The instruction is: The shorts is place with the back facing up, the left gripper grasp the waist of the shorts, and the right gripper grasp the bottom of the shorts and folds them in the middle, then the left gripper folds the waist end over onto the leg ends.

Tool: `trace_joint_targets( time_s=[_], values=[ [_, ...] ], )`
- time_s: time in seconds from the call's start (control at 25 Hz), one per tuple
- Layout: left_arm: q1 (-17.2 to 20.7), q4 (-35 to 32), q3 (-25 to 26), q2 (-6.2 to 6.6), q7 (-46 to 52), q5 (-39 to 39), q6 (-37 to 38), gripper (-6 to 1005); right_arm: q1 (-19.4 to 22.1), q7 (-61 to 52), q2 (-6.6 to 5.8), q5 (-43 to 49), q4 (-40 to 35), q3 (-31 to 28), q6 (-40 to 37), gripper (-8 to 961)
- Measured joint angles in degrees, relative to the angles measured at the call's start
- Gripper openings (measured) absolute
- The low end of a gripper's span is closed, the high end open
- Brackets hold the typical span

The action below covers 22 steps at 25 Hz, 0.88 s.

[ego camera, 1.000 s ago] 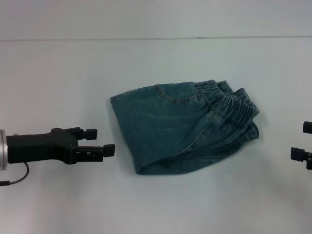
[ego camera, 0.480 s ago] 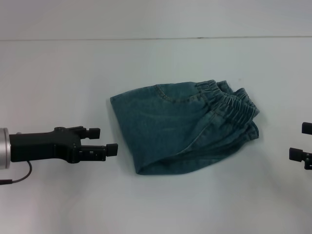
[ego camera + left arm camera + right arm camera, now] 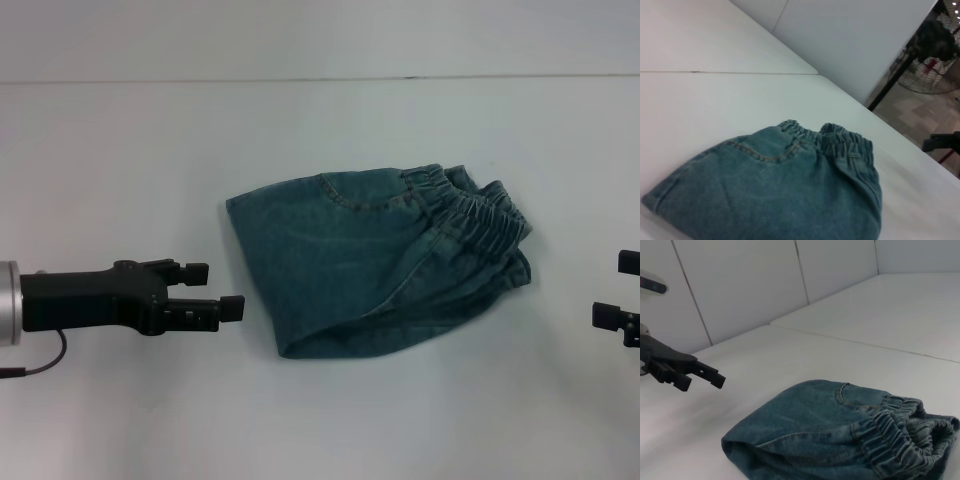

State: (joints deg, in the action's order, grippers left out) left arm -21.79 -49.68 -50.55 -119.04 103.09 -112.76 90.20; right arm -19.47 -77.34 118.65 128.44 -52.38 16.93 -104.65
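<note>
Blue-green denim shorts [image 3: 378,262] are lying folded in the middle of the white surface [image 3: 140,140], with the ruffled waist of the shorts [image 3: 470,210] turned toward the robot's right. The left tool [image 3: 214,291] is hovering just beside the folded edge, its fingers apart and holding nothing. The right tool [image 3: 622,293] is sitting at the far right edge, fingers also apart.
</note>
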Motion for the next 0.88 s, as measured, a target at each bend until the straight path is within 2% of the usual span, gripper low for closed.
trace_joint_targets(
  time_s=[0.28,0.52,0.88],
  values=[
    [-0.23,-0.07,0.23,0.16,0.01,0.00,1.66,952,-0.75,1.52,0.18,-0.14,2.74,1.59,-1.77,944],
    [-0.21,0.02,0.20,0.14,0.01,0.00,1.66,952,-2.99,3.82,0.26,-0.22,7.70,3.62,1.09,944],
    [-0.18,0.20,0.01,-0.05,0.01,0.00,1.66,952,-4.63,5.36,0.63,-0.30,9.27,3.52,2.87,944]
  ],
)
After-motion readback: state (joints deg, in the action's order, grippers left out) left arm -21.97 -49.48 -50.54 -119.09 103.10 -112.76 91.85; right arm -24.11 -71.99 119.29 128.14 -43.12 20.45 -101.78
